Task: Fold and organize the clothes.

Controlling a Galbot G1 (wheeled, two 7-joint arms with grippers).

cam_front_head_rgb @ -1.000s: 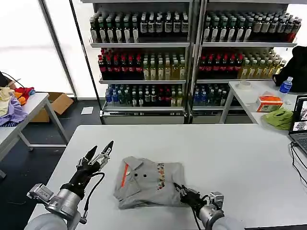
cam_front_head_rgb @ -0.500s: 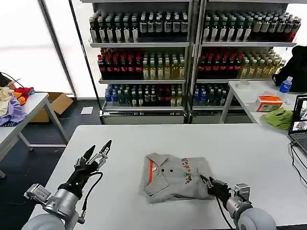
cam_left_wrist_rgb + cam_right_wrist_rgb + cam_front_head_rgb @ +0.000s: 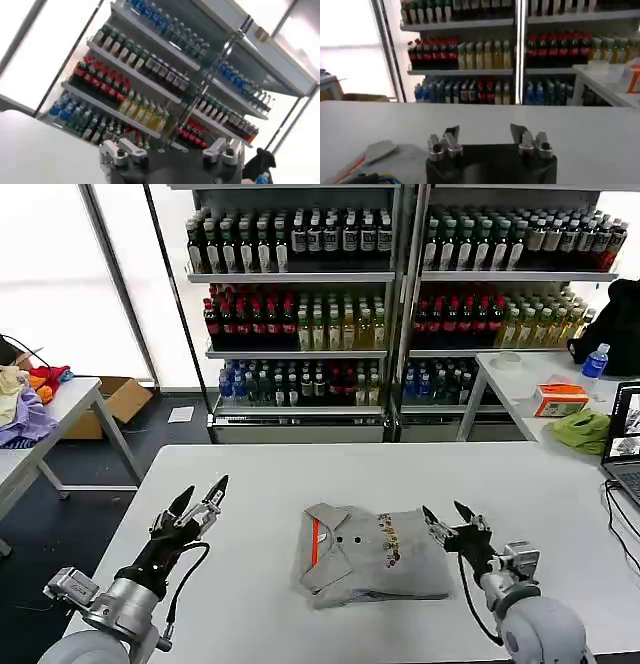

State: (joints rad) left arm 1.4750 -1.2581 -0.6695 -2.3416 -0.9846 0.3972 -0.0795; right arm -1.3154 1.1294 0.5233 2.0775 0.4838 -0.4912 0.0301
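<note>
A light grey folded shirt [image 3: 372,556] lies near the middle of the white table [image 3: 300,474], with red-orange collar trim [image 3: 314,542] and a small multicoloured print [image 3: 388,541]. My right gripper [image 3: 447,512] hovers open just over the shirt's right edge, nothing between its fingers. In the right wrist view that gripper [image 3: 485,132] is spread wide above bare table, and a corner of the shirt [image 3: 380,150] shows beside it. My left gripper [image 3: 202,494] is open and raised over the table, well left of the shirt.
Drink shelves [image 3: 300,314] stand behind the table. A side table at right holds a lime-green cloth [image 3: 582,429], an orange box [image 3: 562,397], a bottle [image 3: 596,362] and a laptop [image 3: 625,439]. A colourful garment heap [image 3: 25,404] sits on the left table.
The right gripper dragged the shirt to the right, then let go and lifted open at its right edge. The left arm stayed almost still.
</note>
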